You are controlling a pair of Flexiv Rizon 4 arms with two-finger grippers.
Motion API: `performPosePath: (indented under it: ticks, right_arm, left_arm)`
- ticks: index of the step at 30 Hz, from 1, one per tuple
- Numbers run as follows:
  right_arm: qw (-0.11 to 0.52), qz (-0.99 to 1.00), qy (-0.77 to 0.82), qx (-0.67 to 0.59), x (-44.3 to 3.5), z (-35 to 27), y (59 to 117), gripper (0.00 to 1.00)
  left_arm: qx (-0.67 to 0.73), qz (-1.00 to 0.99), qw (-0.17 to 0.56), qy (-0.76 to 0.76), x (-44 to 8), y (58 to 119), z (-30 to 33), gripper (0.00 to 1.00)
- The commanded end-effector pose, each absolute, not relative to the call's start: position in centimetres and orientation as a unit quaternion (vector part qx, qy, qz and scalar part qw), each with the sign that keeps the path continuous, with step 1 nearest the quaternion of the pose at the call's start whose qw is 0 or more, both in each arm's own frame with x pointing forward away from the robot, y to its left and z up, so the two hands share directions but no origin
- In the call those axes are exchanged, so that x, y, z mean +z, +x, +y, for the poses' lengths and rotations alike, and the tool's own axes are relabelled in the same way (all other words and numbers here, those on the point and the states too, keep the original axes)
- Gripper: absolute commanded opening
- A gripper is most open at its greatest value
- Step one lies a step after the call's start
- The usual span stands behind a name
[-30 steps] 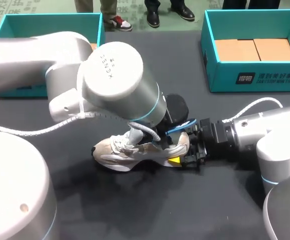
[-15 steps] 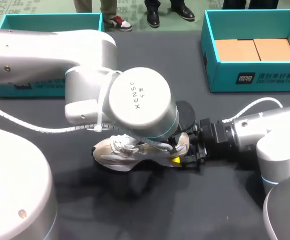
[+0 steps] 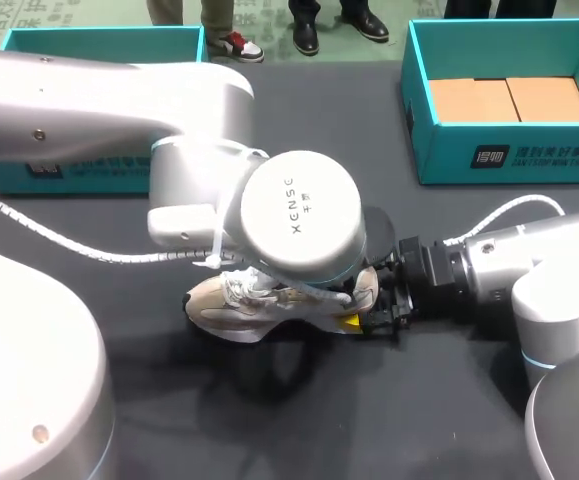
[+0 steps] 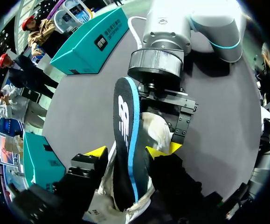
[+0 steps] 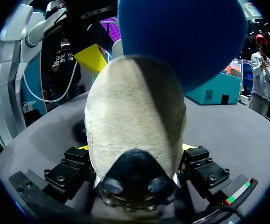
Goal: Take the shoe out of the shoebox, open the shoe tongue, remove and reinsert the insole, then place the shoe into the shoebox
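A beige sneaker lies on the dark table, toe to the left. My right gripper is shut on its heel; in the right wrist view the heel fills the gap between the right gripper fingers. In the left wrist view my left gripper is shut on the black, blue-edged insole, which stands on end with its lower part inside the shoe. The insole's blue underside rises above the heel. In the head view my left arm hides its gripper and most of the insole.
An open teal shoebox with brown cardboard inside stands at the back right. A second teal box sits at the back left, partly behind my left arm. My right arm lies low along the table's right side.
My left arm has swung right and down over the shoe, lowering the insole into it; the insole's dark top end still shows in the head view. The right arm has kept still.
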State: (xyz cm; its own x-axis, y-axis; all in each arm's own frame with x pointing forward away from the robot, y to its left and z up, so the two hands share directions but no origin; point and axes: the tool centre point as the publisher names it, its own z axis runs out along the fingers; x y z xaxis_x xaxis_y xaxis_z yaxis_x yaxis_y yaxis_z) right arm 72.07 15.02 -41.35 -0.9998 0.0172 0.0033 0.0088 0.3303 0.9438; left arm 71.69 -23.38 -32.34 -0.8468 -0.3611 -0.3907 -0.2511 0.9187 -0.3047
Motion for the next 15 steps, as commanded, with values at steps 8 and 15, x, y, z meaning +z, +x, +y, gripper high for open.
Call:
performPosePath:
  ticks: [8,15]
  right_arm:
    - [0.004,0.817,0.009,0.577,-41.5,15.2,71.9,0.0]
    - [0.004,0.817,0.009,0.577,-41.5,15.2,71.9,0.0]
  left_arm:
    - [-0.115,0.956,0.22,-0.157,-33.5,72.8,-24.5,0.37]
    - [-0.112,0.956,0.218,-0.159,-33.8,73.4,-24.5,0.05]
